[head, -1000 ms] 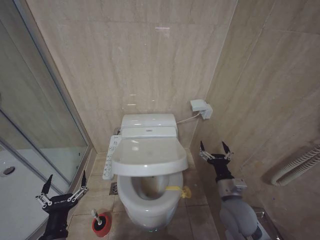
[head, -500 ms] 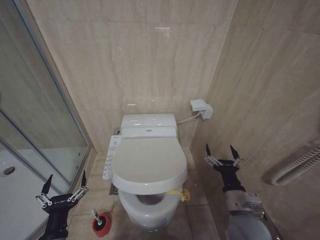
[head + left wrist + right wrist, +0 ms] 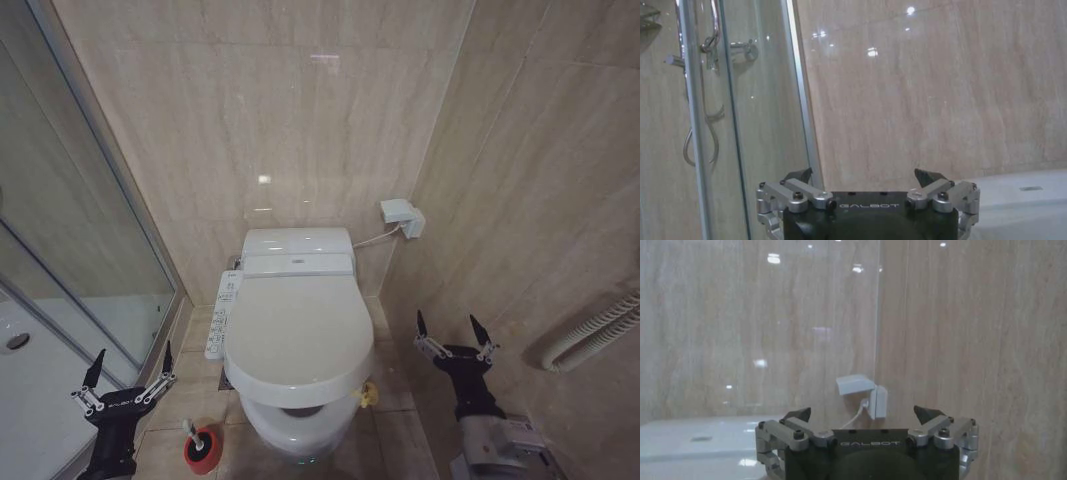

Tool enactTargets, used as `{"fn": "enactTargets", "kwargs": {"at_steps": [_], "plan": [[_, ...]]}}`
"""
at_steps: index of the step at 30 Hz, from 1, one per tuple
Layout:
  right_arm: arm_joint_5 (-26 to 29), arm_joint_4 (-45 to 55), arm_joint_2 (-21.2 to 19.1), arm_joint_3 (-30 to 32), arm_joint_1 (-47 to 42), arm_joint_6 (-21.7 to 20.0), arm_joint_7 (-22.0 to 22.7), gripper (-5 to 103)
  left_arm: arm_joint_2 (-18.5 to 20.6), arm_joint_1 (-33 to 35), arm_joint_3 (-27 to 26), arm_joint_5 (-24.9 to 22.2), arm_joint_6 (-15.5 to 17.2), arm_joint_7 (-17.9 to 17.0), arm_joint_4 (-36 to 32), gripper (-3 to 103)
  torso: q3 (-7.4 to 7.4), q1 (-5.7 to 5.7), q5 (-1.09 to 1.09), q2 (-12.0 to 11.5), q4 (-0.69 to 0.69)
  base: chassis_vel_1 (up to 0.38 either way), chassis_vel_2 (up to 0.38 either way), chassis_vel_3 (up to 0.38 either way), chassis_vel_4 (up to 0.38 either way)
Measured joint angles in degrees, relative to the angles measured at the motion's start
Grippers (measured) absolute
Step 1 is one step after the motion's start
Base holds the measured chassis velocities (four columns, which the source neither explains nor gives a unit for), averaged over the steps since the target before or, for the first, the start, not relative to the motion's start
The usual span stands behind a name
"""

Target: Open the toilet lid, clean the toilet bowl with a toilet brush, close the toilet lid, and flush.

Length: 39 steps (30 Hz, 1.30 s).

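Right gripper (image 3: pixel 458 334): fingers spread wide, holding nothing, beside the toilet bowl (image 3: pixel 297 425). Toilet lid (image 3: pixel 298 336) is still coming down over the bowl, apart from those fingers. Left gripper (image 3: pixel 128 373): fingers wide, nothing held; toilet brush (image 3: pixel 200 442) stands on the floor just beside them.

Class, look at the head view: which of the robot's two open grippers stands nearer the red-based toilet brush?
The left gripper: the white-handled toilet brush in its round red holder stands just beside it, while the right gripper is across the toilet.
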Motion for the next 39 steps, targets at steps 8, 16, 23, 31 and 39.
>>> {"fn": "enactTargets", "kwargs": {"at_steps": [8, 16, 23, 31, 39], "plan": [[-1.2, 1.7, 1.5, 0.2, -1.7, -2.2, -2.3, 100, 0.0, 0.0, 0.0, 0.0, 0.0, 0.0, 0.0, 100, 0.00, 0.00, 0.00, 0.0, 0.00, 0.000, 0.000, 0.000, 0.000], [-1.4, 2.1, 2.6, 0.1, -2.0, -3.2, -3.6, 100, 0.0, 0.0, 0.0, 0.0, 0.0, 0.0, 0.0, 100, 0.00, 0.00, 0.00, 0.0, 0.00, 0.000, 0.000, 0.000, 0.000], [-1.9, -0.9, 3.2, -0.1, 1.9, -3.4, -4.7, 100, 0.0, 0.0, 0.0, 0.0, 0.0, 0.0, 0.0, 100, 0.00, 0.00, 0.01, 0.0, 0.00, 0.000, 0.000, 0.000, 0.000], [-0.6, -6.3, 1.7, -0.1, 7.8, -2.7, -4.6, 100, 0.0, 0.0, 0.0, 0.0, 0.0, 0.0, 0.0, 100, 0.01, 0.00, 0.01, 0.0, 0.00, 0.000, 0.000, 0.000, 0.000], [0.6, -9.1, 2.1, -0.7, 11.0, -2.6, -4.5, 100, 0.0, 0.0, 0.0, 0.0, 0.0, 0.0, 0.0, 100, 0.01, 0.01, 0.01, 0.0, 0.00, 0.000, 0.000, 0.000, 0.000]]}}
